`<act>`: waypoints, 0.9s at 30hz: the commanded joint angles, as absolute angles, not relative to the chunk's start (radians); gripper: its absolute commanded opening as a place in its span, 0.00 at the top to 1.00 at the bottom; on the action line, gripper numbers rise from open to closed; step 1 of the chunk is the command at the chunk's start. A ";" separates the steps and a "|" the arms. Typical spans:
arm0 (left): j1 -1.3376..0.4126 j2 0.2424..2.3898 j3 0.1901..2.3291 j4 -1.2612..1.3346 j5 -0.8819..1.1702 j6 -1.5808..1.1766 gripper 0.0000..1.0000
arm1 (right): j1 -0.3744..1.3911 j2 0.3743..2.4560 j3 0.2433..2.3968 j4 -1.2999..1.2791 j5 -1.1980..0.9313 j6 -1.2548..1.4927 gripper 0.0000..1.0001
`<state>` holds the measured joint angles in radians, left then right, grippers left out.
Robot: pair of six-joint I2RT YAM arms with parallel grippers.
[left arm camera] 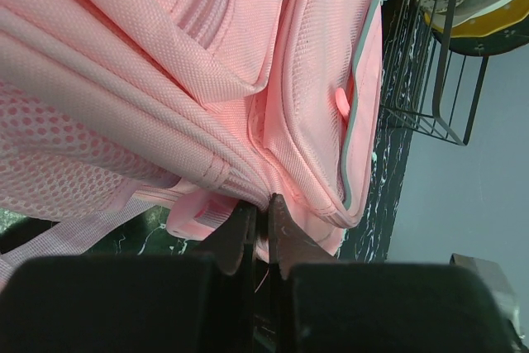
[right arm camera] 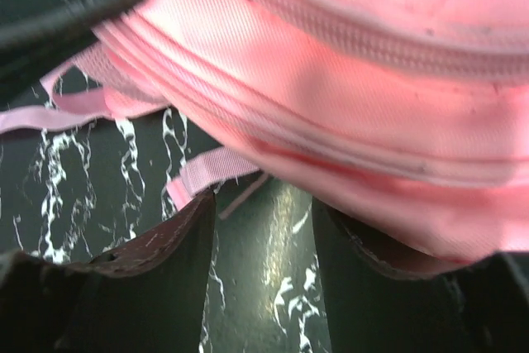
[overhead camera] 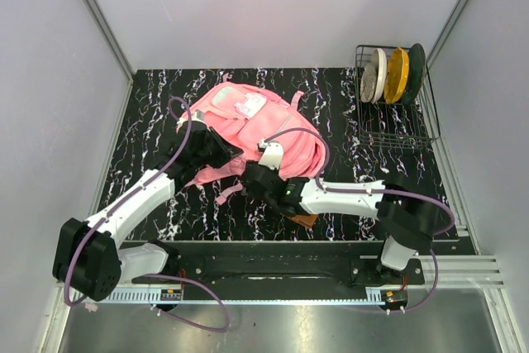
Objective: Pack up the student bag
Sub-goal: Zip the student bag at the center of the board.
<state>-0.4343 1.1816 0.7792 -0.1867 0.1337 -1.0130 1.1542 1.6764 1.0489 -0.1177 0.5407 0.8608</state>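
The student bag (overhead camera: pixel 248 134) lies in the middle of the black table (overhead camera: pixel 157 105), which has white squiggles like marble. The bag is big, soft and pink. It has a white label (overhead camera: pixel 250 106) on the front, but the writing is too small to read. Beside the label is a pale mint pocket (overhead camera: pixel 223 97). Up close the cloth looks woven and bumpy, one part is netting with little holes (left arm camera: pixel 50 155), and a grey strip (left arm camera: pixel 357 121) runs along one pocket edge.

The left gripper (left arm camera: pixel 263 225) is pressed tight together, pinching a thin bit of the bag's bottom seam. The right gripper (right arm camera: pixel 260 262) is spread apart with only shiny table between its fingers (right arm camera: pixel 165 287), just under the bag's zipper edge.

A wire rack (overhead camera: pixel 397 134) in the far right corner holds a white plate (overhead camera: pixel 374 76), a yellow plate (overhead camera: pixel 397 74) and a dark green plate (overhead camera: pixel 414 70), all round and standing on edge.
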 commanded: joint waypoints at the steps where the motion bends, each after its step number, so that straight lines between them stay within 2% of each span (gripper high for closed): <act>1: -0.456 1.172 0.853 -0.081 0.184 -1.017 1.00 | 1.161 1.723 1.117 -0.017 0.722 0.868 0.45; 7: -0.457 1.177 0.862 -0.083 0.193 -1.012 1.00 | 1.158 1.818 1.209 -0.123 0.842 0.887 0.48; 17: -0.457 1.166 0.873 -0.113 0.181 -0.988 1.00 | 1.103 1.827 1.204 -0.180 0.884 0.891 0.51; 21: -0.459 1.172 0.879 -0.112 0.192 -0.988 1.00 | 1.092 1.845 1.210 -0.178 0.867 0.861 0.55; 23: -0.459 1.175 0.884 -0.110 0.198 -0.983 1.00 | 1.091 1.859 1.212 -0.181 0.867 0.850 0.65; 26: -0.459 1.170 0.882 -0.110 0.199 -0.982 1.00 | 1.078 1.865 1.201 -0.181 0.864 0.848 0.74; 27: -0.459 1.169 0.881 -0.110 0.198 -0.980 1.00 | 1.075 1.868 1.198 -0.181 0.861 0.845 0.79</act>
